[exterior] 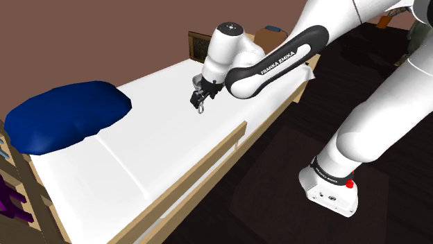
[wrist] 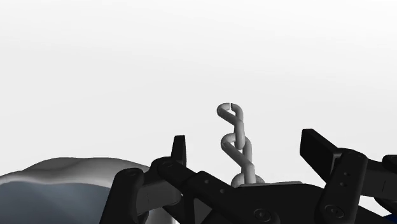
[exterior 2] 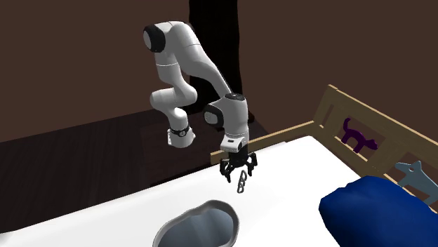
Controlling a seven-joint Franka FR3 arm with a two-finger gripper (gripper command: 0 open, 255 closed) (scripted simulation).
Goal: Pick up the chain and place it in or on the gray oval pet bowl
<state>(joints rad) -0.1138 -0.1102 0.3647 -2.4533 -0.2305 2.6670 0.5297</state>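
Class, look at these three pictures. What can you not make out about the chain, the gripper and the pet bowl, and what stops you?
- Upper end of the chain: in the wrist view, hidden behind the black linkage of the gripper.
- Number of links: in the shoulder view, too small to count.
- The gray bowl: in the second exterior view, its near side is cut off by the bottom edge; in the wrist view, it is partly behind the gripper.

In the shoulder view, white capital letters (exterior: pixel 278 61) spelling "FRANKA EMIKA" run lengthwise along the black forearm band (exterior: pixel 309 40) of the white arm (exterior: pixel 229 43), slanting up toward the right, above the bed's (exterior: pixel 139 159) far end.
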